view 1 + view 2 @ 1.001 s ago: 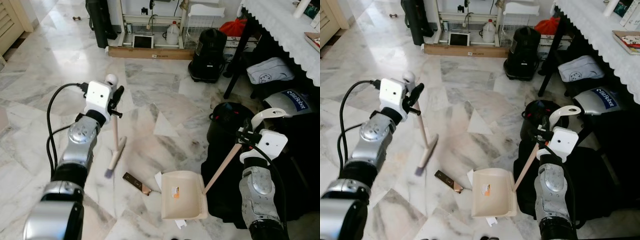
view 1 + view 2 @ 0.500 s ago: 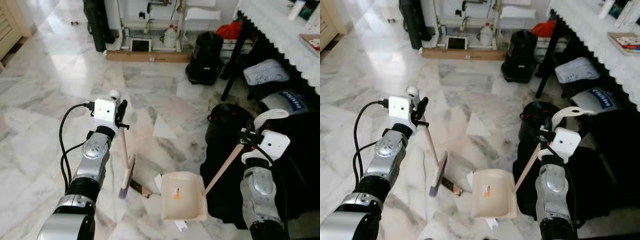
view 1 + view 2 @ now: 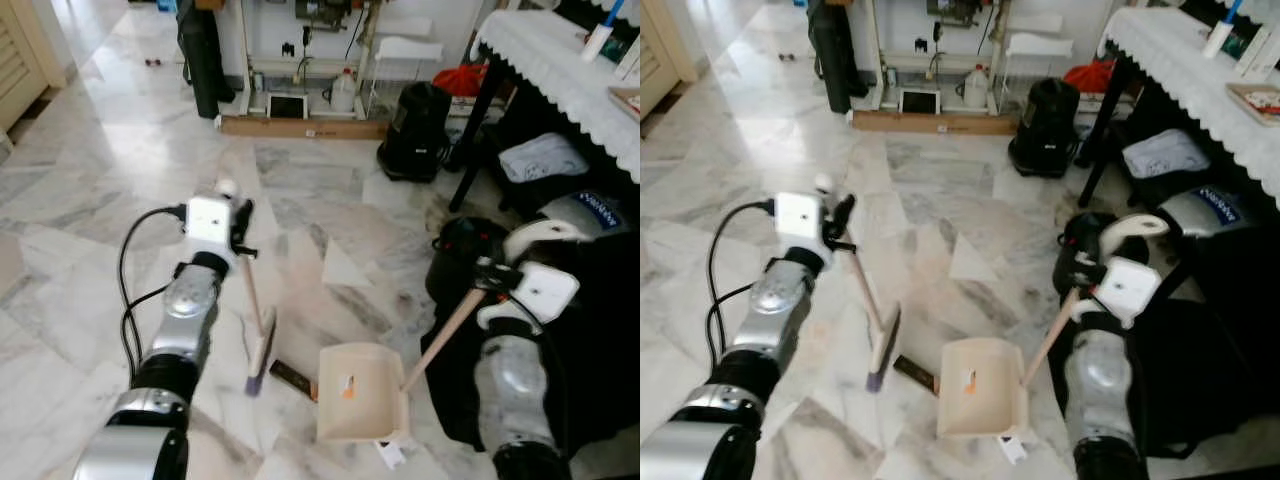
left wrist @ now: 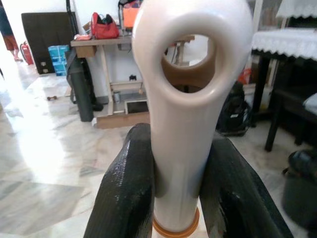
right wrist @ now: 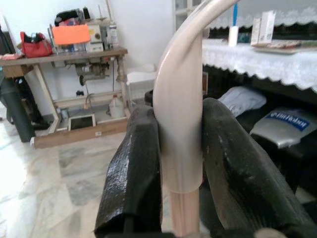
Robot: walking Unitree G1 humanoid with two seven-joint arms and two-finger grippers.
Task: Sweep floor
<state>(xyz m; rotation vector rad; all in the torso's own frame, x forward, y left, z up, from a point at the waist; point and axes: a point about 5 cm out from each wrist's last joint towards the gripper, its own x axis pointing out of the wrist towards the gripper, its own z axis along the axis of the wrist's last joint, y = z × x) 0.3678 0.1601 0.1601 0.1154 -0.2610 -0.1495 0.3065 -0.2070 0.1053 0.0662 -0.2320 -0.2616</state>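
The left gripper (image 4: 176, 193) is clamped on the white looped top of the broom (image 3: 262, 345), its two black fingers (image 4: 126, 198) pressing the handle from either side. From that grip the wooden shaft slants down toward the marble floor (image 3: 110, 170), and the narrow brush head hangs at its end, bristles down, just above or on the tiles; which of the two cannot be told. The brush head sits just beside a small dark brown piece of litter (image 3: 293, 377) lying on the floor.

The right gripper (image 5: 178, 163) is closed around the curved cream end of the dustpan's long handle, one finger on each side. The handle runs down and toward the robot's left to the dustpan (image 3: 362, 393), a cream tray resting on the floor with its open mouth facing the litter and the brush. The litter lies between brush head and dustpan, close to both. A white scrap of paper (image 3: 391, 455) lies touching the dustpan's near edge.

To the robot's right stands a bench (image 3: 560, 70) covered by a white lace cloth, with dark bags (image 3: 470, 250) beneath and beside it. A black vacuum cleaner (image 3: 415, 118) stands farther off by the wall.
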